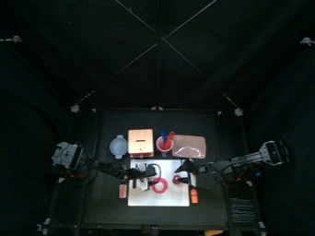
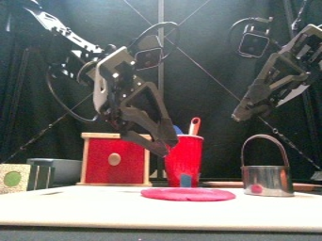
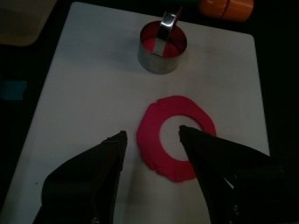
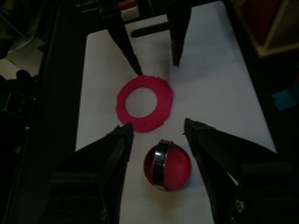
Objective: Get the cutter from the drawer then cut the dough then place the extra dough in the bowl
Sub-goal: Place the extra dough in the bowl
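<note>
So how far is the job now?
Done: the cutter stands on the white board, a cut piece inside, and the dough is a ring. In hand: the open left gripper hangs over the ring. Left: putting the ring in the bowl.

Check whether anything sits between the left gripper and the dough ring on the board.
Nothing visible does. The left gripper hangs open directly over the dough ring, with bare white board around it; the cutter stands apart, farther along the board.

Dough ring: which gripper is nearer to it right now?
Left. The left gripper hangs open just above the dough ring; the right gripper hangs open higher up, over the cutter beside the ring.
</note>
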You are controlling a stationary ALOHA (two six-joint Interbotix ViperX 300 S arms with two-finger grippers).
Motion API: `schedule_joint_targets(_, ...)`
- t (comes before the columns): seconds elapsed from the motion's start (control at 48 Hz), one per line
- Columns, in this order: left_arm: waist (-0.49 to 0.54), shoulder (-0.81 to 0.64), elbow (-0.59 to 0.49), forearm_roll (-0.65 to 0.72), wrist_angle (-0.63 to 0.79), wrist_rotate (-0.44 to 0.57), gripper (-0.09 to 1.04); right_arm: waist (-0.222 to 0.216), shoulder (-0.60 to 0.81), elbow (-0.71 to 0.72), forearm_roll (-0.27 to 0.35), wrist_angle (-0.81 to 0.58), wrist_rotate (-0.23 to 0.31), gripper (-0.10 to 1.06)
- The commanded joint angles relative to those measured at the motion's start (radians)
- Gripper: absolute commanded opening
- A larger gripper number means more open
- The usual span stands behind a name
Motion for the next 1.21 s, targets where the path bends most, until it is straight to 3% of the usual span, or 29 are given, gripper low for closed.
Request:
schedule_joint_targets(0.021,0.029,-0.023,-0.028,0.003,0.026,0.018,0.87,-0.002,-0.005,-0.009,0.0,-0.009,0.002,0.85)
schedule_joint_targets(0.208,0.112,-0.028,-0.061,0.078,0.176,0.028,0.87,-0.002,-0.002,-0.011,0.003,-0.009,0.002,0.85)
schedule_joint_targets(0.625,0.114,0.032,-0.112,0.123,0.298,0.023,0.87,0.002,-0.002,-0.011,0.011,-0.005,0.003,0.85)
schedule_joint_targets(1.208,0.089,0.112,-0.133,0.175,0.301,0.023,0.87,0.005,0.002,-0.015,0.012,-0.005,0.005,0.85)
